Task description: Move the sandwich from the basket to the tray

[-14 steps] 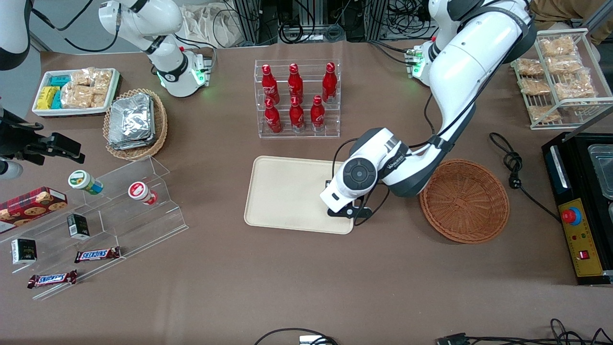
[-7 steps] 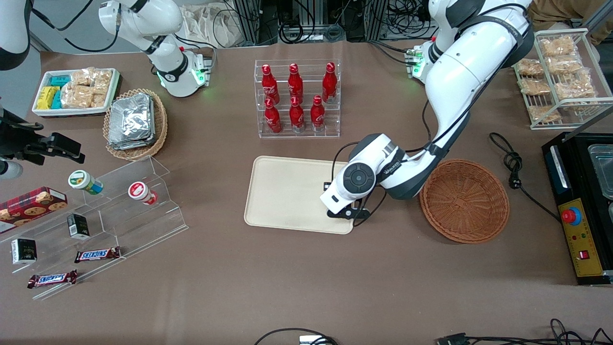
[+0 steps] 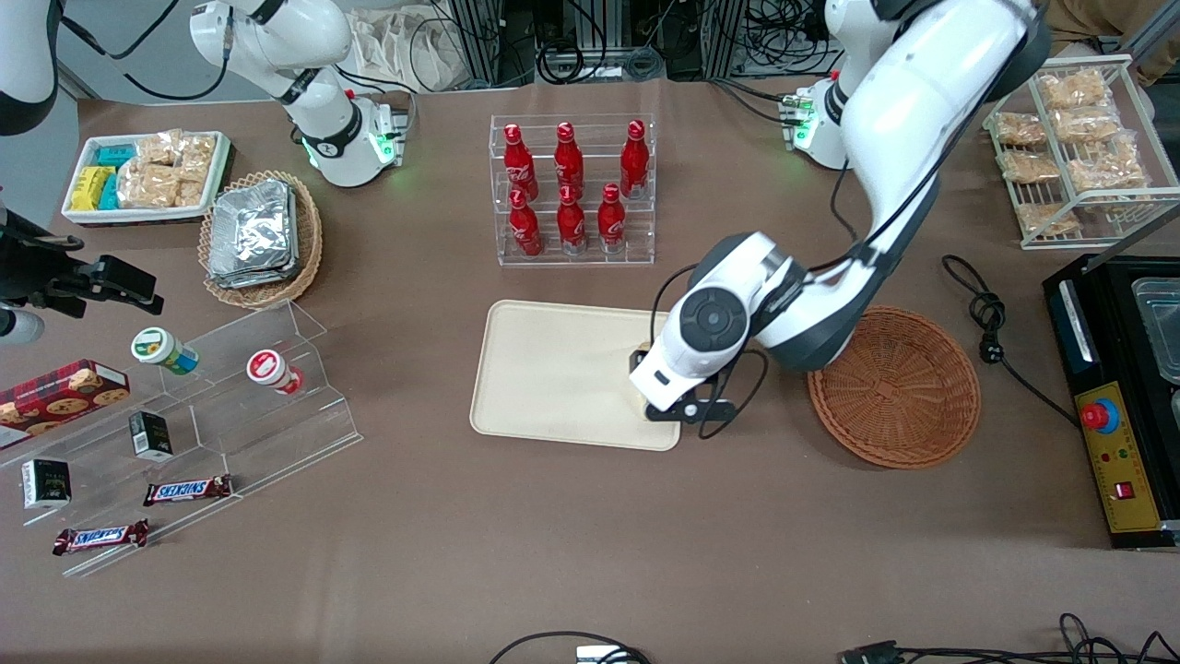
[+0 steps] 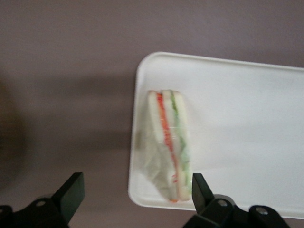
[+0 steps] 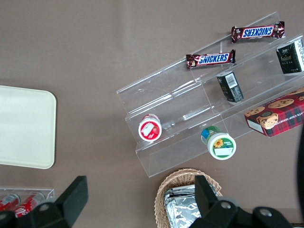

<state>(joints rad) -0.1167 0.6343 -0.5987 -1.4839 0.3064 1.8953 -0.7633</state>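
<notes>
The sandwich (image 4: 168, 142), a wrapped wedge with orange-red and green layers, lies flat on the cream tray (image 4: 247, 109) close to a rounded corner. My left gripper (image 4: 135, 183) hangs open above it, one finger (image 4: 197, 185) over the sandwich's tip, the other finger (image 4: 72, 186) out over the brown table, neither touching it. In the front view the gripper (image 3: 659, 392) is over the tray (image 3: 544, 369) at its edge toward the basket and hides most of the sandwich. The reddish-brown wicker basket (image 3: 894, 387) stands empty beside the tray, toward the working arm's end.
A clear rack of red bottles (image 3: 572, 189) stands farther from the front camera than the tray. Toward the parked arm's end are an acrylic step display (image 3: 212, 406) and a tan basket of foil packets (image 3: 260, 235). A black machine (image 3: 1120, 397) and cable (image 3: 991, 318) lie past the wicker basket.
The left arm's wrist has shifted a little toward the basket and looks higher over the tray's edge. Nothing else on the table has moved.
</notes>
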